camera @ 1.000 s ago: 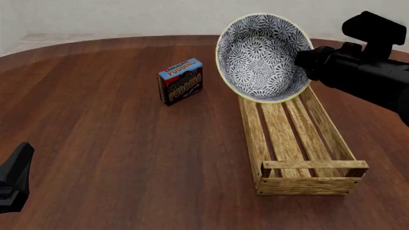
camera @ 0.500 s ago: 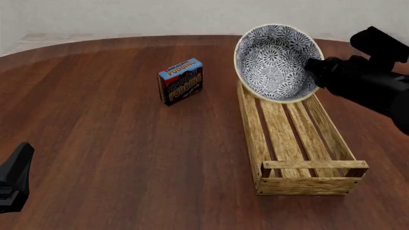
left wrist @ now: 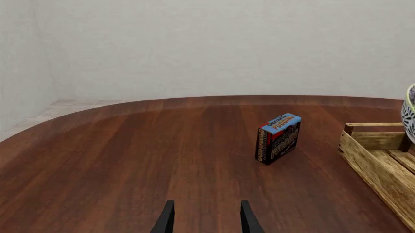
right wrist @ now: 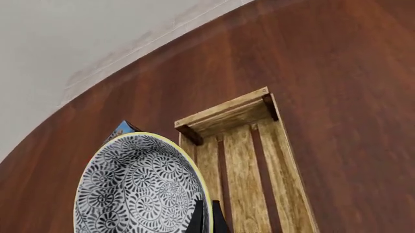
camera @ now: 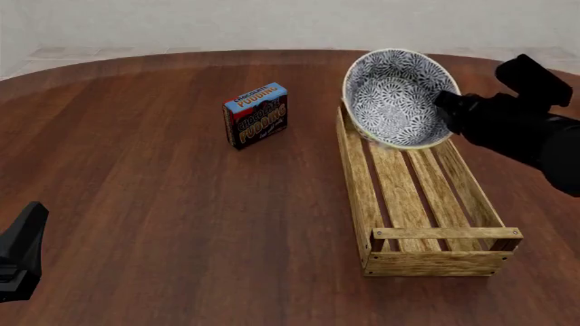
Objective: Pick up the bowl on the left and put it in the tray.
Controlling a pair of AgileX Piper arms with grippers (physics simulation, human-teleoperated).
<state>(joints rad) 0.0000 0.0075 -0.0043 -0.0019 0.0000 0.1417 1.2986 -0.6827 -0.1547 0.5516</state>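
Note:
The bowl (camera: 396, 97), white with a dense dark-blue floral pattern and a pale yellow rim, hangs tilted over the far end of the tray (camera: 363, 197), its opening facing the camera. My right gripper (camera: 446, 103) is shut on the bowl's right rim. In the right wrist view the bowl (right wrist: 139, 189) fills the lower left, with the gripper (right wrist: 204, 219) pinched on its rim and the tray (right wrist: 250, 165) below. My left gripper (left wrist: 205, 218) stands open over bare table. In the front view it shows only as a dark shape (camera: 20, 251) at the near left.
A small chocolate pudding box (camera: 257, 115) stands upright on the table left of the tray, also in the left wrist view (left wrist: 279, 137). The round dark-wood table (camera: 163, 204) ends in a curved far edge before a pale wall.
The right gripper has carried the bowl rightward and down, from above the tray's far-left corner to low over its far end. The left arm has not moved.

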